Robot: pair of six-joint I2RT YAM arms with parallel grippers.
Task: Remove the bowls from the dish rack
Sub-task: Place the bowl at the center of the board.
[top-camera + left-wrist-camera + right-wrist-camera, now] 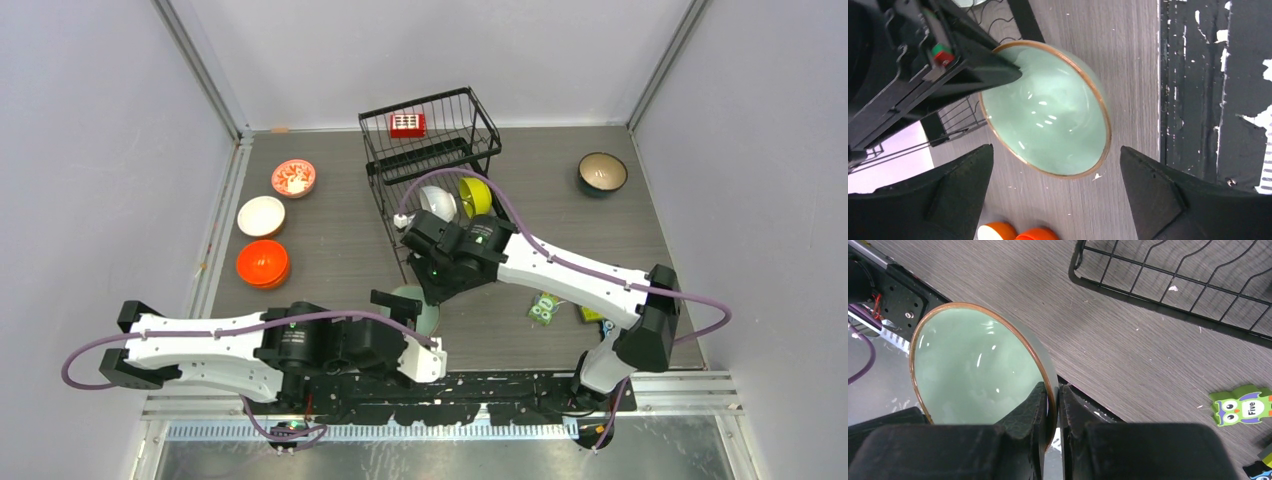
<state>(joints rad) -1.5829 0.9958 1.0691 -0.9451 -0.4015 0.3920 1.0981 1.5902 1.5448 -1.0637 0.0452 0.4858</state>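
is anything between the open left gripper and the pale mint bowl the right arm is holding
Nothing visible. The glossy pale mint bowl is between the spread fingers of the left gripper. The right gripper pinches its far rim, clear of those fingers.

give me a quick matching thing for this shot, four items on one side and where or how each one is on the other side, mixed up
Column one
1 mint bowl
2 yellow bowl
3 dark bowl
4 left hand

Column two
A standing on edge in the dish rack
B open wide, facing the mint bowl
C rim pinched by the right hand
D alone on the table, far right corner

Pairs: 1-C, 2-A, 3-D, 4-B
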